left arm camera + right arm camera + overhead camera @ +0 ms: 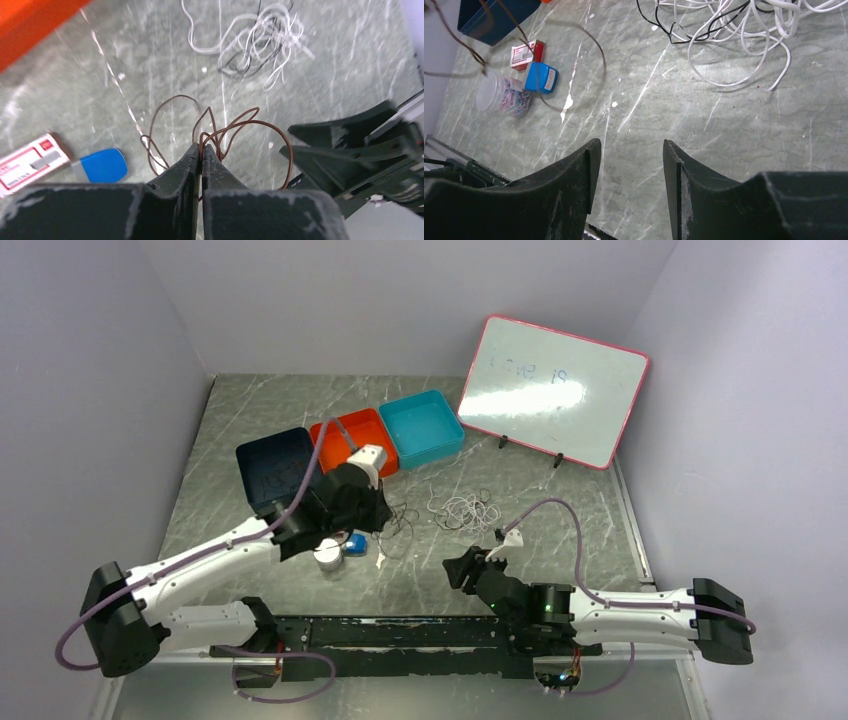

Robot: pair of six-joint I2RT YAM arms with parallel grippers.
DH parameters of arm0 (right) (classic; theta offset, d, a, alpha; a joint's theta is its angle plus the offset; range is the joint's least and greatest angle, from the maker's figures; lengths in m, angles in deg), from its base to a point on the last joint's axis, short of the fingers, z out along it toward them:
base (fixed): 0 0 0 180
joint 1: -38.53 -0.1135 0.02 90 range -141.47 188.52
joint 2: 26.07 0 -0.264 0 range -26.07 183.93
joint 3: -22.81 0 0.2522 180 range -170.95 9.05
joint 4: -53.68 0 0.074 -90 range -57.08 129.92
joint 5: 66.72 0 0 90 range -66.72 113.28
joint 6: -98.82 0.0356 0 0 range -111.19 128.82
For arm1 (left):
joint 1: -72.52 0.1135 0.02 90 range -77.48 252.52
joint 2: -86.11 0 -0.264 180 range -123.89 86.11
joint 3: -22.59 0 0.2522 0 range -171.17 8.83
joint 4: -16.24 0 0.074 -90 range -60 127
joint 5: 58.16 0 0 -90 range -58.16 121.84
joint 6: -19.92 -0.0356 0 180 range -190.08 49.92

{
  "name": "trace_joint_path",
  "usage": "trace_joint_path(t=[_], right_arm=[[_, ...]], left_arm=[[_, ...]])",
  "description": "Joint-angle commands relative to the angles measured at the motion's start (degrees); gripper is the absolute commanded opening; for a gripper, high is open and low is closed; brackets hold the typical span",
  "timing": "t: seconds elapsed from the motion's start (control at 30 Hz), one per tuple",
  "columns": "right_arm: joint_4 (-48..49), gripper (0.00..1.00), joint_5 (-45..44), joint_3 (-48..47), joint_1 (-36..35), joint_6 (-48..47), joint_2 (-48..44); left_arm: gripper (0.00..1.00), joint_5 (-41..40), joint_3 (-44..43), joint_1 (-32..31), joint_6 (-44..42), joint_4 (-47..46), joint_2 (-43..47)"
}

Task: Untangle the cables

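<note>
Top view: the white cables [465, 510] lie in a heap in the middle of the table [605, 480]. The left gripper [372, 518] is just left of them, the right gripper [462, 568] nearer the bases.

Left wrist view: its jaws are pressed together on a brown cable [272, 125].

Right wrist view: its jaws stand half apart and hold nothing. The white cables lie beyond them.

Overhead rear view, wrist close-ups — cables [465, 510] shared

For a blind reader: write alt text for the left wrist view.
The left gripper is shut on a looped brown cable over a marbled table. A white-and-black tangle lies beyond, the right gripper at right.
</note>
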Motion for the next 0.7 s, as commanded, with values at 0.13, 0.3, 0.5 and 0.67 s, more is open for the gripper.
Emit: trace_joint_path(t=[0.13, 0.3, 0.5, 0.67], right_arm=[[0.2, 0.53, -1.8, -0.5, 0.1, 0.7, 0.5], [0.8, 0.52, -1.6, -0.1, 0.2, 1.0, 0.6], [2.0, 0.52, -0.5, -0.7, 0.1, -0.5, 1.9], [2.7, 0.53, 1.0, -2.8, 0.1, -5.0, 4.1]], left_arm=[[0.07, 2.1, -11.8, 6.8, -5.8, 7.8, 3.6], [0.07, 2.7, -19.4, 13.2, -10.0, 12.6, 2.6], [0.07, 5.9, -25.3, 23.3, -15.9, 14.4, -0.1], [0.07, 8.3, -28.2, 33.5, -18.4, 14.4, -2.6]])
